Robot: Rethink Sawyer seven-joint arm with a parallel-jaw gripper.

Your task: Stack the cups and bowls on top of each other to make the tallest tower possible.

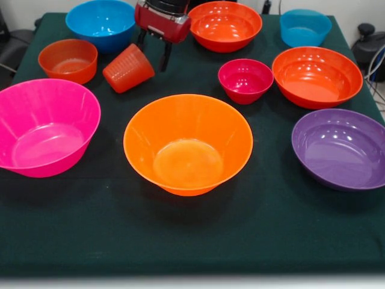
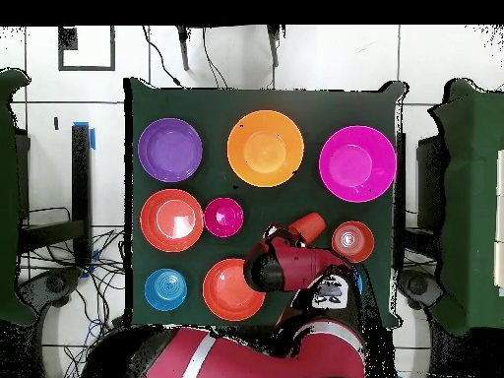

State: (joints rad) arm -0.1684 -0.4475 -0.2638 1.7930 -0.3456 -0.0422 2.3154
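Front view: I see the claw (image 1: pixel 154 53) low over the far desk (image 1: pixel 90 241), its dark fingers apart, one touching the tipped-over cup (image 1: pixel 128 68), nothing gripped. Nothing is stacked. The yellow-orange bowl (image 1: pixel 188 143) sits alone at centre, the pink bowl (image 1: pixel 45 126) beside it, the purple bowl (image 1: pixel 340 148) opposite. Overhead, the arm (image 2: pixel 295 268) hides the blue bowl.

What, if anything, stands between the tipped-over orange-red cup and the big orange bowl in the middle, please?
Nothing visible does. Only bare green cloth lies between the cup and the large orange bowl; the small magenta bowl sits off to one side.
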